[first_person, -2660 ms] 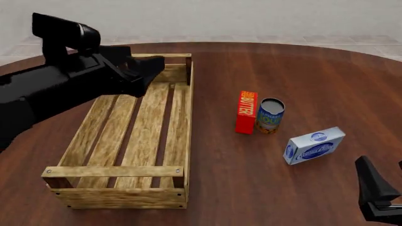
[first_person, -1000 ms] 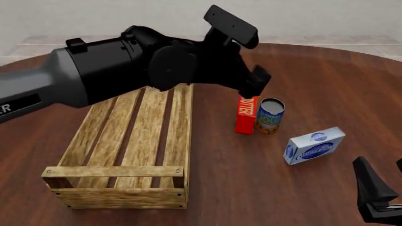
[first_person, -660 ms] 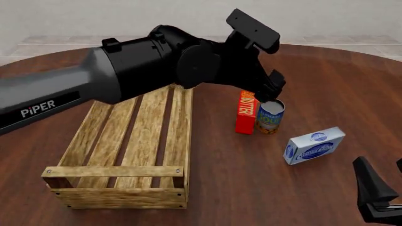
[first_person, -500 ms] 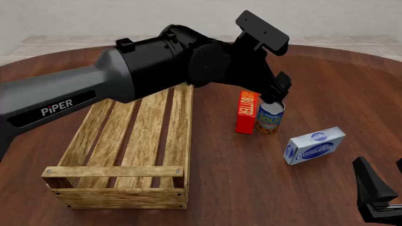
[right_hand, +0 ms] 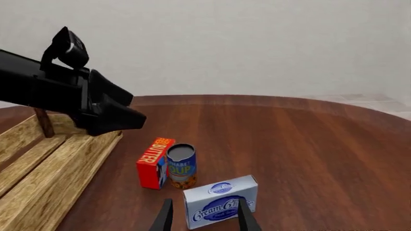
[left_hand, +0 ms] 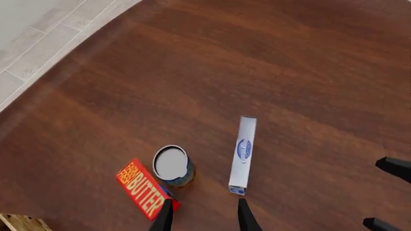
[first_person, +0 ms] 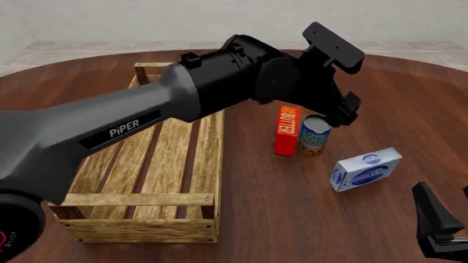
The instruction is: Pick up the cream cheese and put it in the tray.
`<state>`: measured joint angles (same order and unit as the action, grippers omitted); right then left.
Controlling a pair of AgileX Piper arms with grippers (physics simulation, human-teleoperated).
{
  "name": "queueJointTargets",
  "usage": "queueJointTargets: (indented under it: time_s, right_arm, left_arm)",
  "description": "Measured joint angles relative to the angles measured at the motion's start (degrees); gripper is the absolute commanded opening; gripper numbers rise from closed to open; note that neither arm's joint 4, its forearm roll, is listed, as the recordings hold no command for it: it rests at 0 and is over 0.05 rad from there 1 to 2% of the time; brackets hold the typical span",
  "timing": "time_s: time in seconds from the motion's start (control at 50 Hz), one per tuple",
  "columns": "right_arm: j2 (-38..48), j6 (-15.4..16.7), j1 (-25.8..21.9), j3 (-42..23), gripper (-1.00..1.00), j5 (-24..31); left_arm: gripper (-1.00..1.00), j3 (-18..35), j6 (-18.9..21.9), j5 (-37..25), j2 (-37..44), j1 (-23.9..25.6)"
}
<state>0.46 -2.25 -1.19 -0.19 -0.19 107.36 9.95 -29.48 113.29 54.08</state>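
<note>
The tray (first_person: pixel 175 164) sits at the left of the surface (first_person: pixel 292 219). The left tool (first_person: pixel 343 112), wide open and empty, hangs above the can (first_person: pixel 314 137). The cheese (first_person: pixel 365 169) lies right of it, near the right tool (first_person: pixel 439 230), also wide open.

A round, dark reddish-brown wooden table (first_person: pixel 307 219) fills the front view, its grain running in long streaks and its far edge curving across the back. Past that edge lies a floor (first_person: pixel 80 48) of pale beige tiles with thin grout lines, also visible in a corner of the left wrist view. Behind it rises a plain off-white wall (right_hand: pixel 257 43), bare and evenly lit. The light is soft and diffuse, with only faint shadows on the tabletop.
</note>
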Motion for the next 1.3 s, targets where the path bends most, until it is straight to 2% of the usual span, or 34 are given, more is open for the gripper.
queueJointTargets:
  time_s: [0.38,1.3]
  right_arm:
    - [1.1,-0.7,0.2,0.0,1.00,-0.4]
    - [1.6,-2.5,0.9,0.1,1.00,-0.5]
  left_arm:
    - [1.00,7.7,0.1,-2.0,6.7,0.8]
    - [1.00,21.0,-0.6,-5.9,21.7,2.8]
